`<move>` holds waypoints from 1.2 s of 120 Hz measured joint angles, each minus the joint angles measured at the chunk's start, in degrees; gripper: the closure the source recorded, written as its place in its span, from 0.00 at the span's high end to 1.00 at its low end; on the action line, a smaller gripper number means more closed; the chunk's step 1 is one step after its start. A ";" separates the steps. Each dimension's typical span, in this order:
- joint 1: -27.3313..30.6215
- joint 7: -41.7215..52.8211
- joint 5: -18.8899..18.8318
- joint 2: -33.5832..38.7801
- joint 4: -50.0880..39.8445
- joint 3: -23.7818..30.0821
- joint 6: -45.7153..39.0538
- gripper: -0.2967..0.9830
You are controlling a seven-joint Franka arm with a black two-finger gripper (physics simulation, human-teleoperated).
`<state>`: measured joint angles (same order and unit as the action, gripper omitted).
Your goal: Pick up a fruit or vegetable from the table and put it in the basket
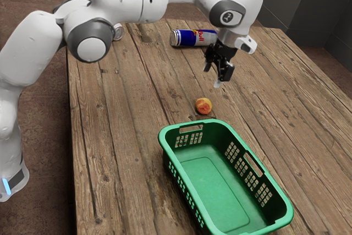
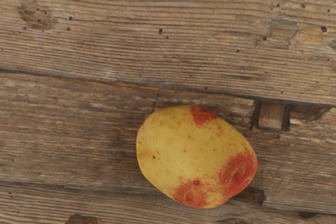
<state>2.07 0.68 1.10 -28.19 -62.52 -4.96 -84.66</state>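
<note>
Gripper: 2 fingers apart, nothing held | Potato: please centre yourself above it, descend straight, then close gently across its narrower sides.

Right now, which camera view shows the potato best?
Wrist view: the potato is close up, whole outline clear, yellow skin and red patches distinct. The exterior view has it small, but places it on the table near one end of the green basket.
</note>
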 joint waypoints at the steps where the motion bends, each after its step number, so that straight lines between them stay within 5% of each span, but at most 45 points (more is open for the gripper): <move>1: 0.01 0.00 0.00 -0.17 0.00 0.00 -0.04 0.77; 144: -0.04 -0.05 2.14 -10.03 -0.28 0.15 -1.06 0.77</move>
<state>2.02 0.63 3.25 -38.22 -62.80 -4.81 -85.73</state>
